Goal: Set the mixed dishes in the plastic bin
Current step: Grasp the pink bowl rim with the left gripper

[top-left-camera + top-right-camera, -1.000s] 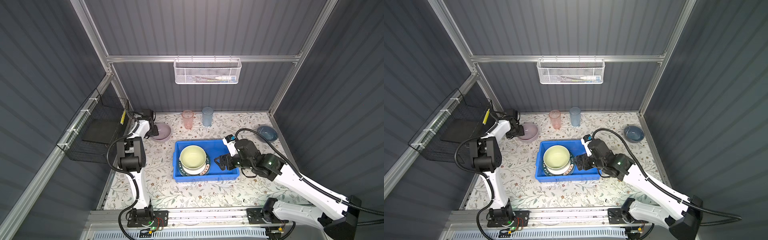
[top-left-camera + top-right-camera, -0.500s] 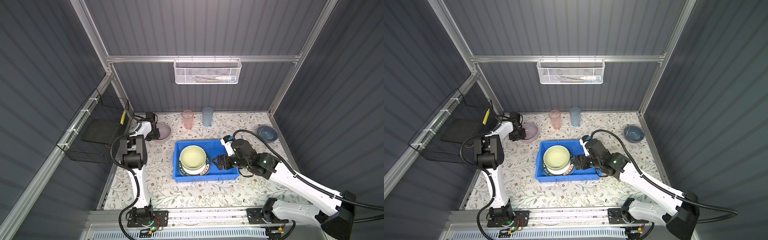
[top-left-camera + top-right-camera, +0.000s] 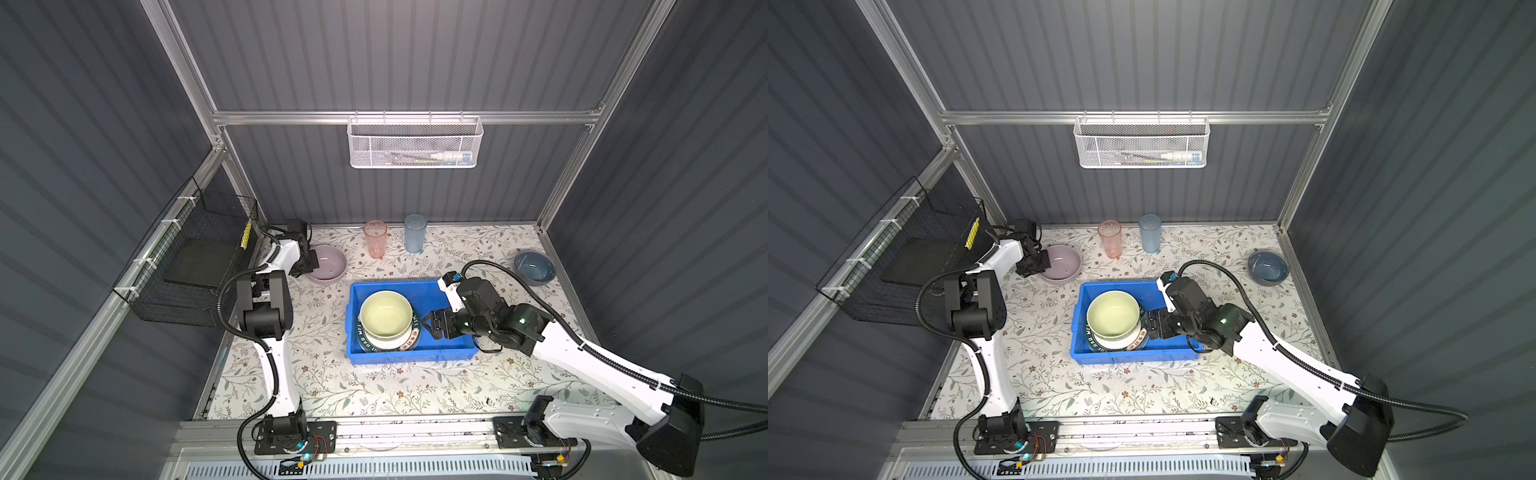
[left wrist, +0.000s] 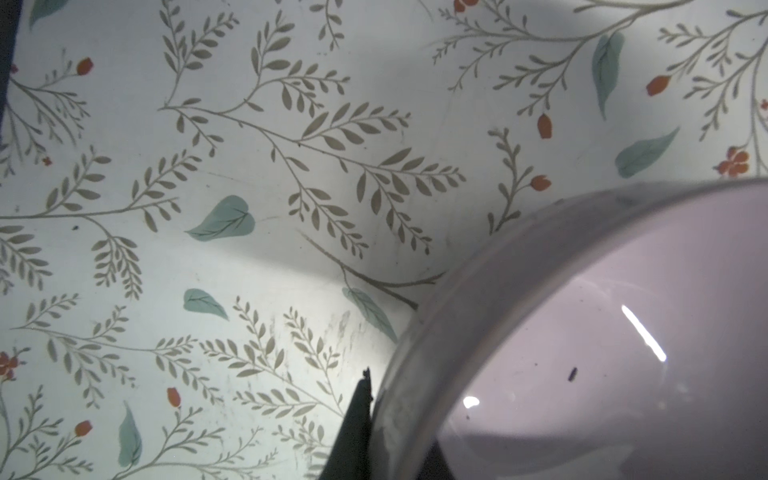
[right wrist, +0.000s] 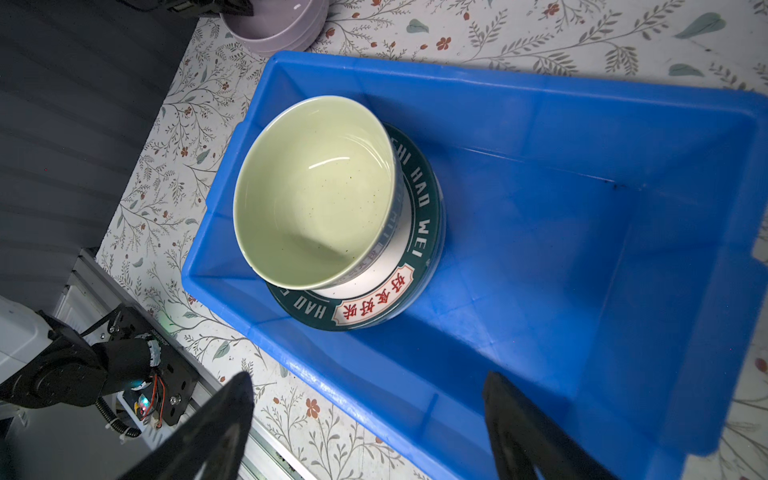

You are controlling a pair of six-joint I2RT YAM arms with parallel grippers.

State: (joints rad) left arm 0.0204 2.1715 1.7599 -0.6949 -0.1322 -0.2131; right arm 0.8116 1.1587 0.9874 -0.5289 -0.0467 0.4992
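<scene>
The lilac bowl (image 3: 330, 264) (image 4: 602, 353) sits at the back left. My left gripper (image 3: 309, 262) (image 4: 395, 436) is shut on its near rim, one finger outside the wall and one inside. The blue plastic bin (image 3: 411, 357) (image 5: 540, 87) holds a pale-green bowl (image 3: 385, 313) (image 5: 311, 191) stacked on a green lettered plate (image 5: 424, 216). My right gripper (image 3: 430, 324) (image 5: 369, 380) hangs open above the bin, just right of that stack, holding nothing. A pink tumbler (image 3: 375, 239) and a blue tumbler (image 3: 414, 232) stand upright at the back. A dark-blue bowl (image 3: 535, 268) rests at the back right.
A black wire basket (image 3: 195, 257) hangs on the left wall close to my left arm. A white mesh basket (image 3: 415, 143) hangs on the back wall. The arms' mounting rail (image 3: 395, 428) runs along the table's front edge.
My left gripper has closed on the lilac bowl's rim. My right gripper has shifted a little left over the bin toward the stacked dishes, still open.
</scene>
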